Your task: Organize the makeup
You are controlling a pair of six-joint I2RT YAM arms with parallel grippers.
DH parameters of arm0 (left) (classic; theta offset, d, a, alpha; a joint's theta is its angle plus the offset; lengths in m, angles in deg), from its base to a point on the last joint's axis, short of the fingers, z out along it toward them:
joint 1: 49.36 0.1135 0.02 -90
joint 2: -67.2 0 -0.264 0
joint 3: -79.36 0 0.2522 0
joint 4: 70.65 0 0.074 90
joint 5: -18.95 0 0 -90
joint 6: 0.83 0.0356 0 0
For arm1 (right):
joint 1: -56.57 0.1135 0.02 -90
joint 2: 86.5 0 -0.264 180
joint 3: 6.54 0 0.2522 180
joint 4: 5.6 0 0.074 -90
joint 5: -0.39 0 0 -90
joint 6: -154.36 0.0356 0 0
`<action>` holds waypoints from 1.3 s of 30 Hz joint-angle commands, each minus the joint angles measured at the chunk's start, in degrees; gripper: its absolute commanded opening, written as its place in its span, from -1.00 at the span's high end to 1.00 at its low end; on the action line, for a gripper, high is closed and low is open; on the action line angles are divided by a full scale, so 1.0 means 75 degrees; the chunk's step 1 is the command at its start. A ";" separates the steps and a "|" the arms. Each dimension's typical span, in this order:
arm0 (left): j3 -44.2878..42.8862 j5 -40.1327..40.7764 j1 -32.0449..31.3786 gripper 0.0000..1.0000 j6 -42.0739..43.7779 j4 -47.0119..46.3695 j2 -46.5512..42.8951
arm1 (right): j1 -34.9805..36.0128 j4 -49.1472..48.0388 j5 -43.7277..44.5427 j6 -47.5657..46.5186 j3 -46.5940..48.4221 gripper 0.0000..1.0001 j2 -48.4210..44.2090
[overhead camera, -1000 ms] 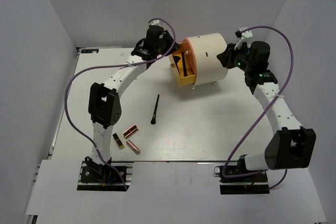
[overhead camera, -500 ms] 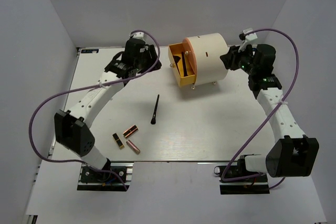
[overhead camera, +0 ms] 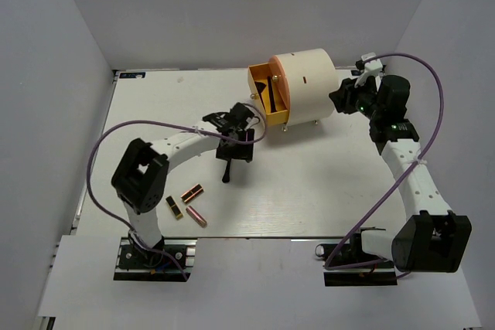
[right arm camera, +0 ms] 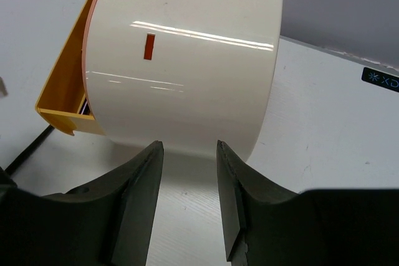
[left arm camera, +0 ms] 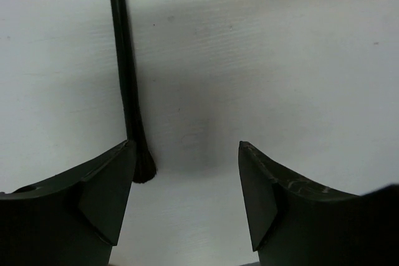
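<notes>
Brush (left arm camera: 123, 60) is being hovered over by the left pincer (left arm camera: 187, 154), its jaws being held wide and empty; the bristle end is lying just inside one finger, handle running ahead. Light, stiff, thin: the handle, not the soft bristles, is being judged the better hold.

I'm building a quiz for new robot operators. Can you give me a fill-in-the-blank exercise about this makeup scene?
1. The left gripper hovers over the table with its jaws ___, gripping nothing.
2. ___ lipstick tubes lie close together near the left arm's base.
3. The pulled-out drawer of the cream cylinder is ___ in colour.
4. The single brush lying on the table is ___ in colour.

Missing words: open; three; orange; black.
</notes>
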 commanded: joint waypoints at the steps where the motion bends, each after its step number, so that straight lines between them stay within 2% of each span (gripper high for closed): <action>1: -0.0534 0.0850 -0.0208 -0.54 0.0006 0.0381 0.0409 | -0.0050 0.0049 0.0004 -0.0128 -0.0090 0.09 -0.0291; 5: -0.0746 0.1343 -0.0208 -0.53 -0.0029 0.0487 0.0879 | -0.0061 0.0120 0.0004 -0.0116 -0.0172 0.08 -0.0338; 12: -0.0817 0.1321 -0.0115 -0.50 0.0006 0.0242 0.0914 | -0.0073 0.0143 -0.0019 -0.0046 -0.0278 0.09 -0.0338; 21: -0.0243 0.1192 0.0027 -0.23 0.0100 -0.0332 0.1348 | -0.0108 0.0143 0.0039 -0.0022 -0.0301 0.09 -0.0385; 28: 0.0132 0.1087 0.0097 0.03 0.0077 -0.0602 0.1384 | -0.0131 0.0202 0.0028 0.0060 -0.0360 0.09 -0.0385; 31: 0.0354 0.1005 0.0179 0.22 0.0088 -0.0708 0.1313 | -0.0143 0.0225 0.0028 0.0072 -0.0383 0.09 -0.0409; 32: 0.0424 0.0923 0.0249 0.38 0.0077 -0.0789 0.1302 | -0.0155 0.0225 0.0028 0.0072 -0.0395 0.09 -0.0397; 34: 0.0659 0.0817 0.0249 0.52 0.0042 -0.0860 0.1220 | -0.0167 0.0237 0.0028 0.0072 -0.0407 0.09 -0.0420; 35: 0.0729 0.0724 0.0249 0.67 0.0007 -0.0918 0.1185 | -0.0167 0.0237 0.0028 0.0072 -0.0407 0.09 -0.0421; 39: 0.0964 0.0513 0.0249 0.86 -0.0099 -0.0919 0.0600 | -0.0178 0.0260 0.0028 0.0025 -0.0407 0.09 -0.0432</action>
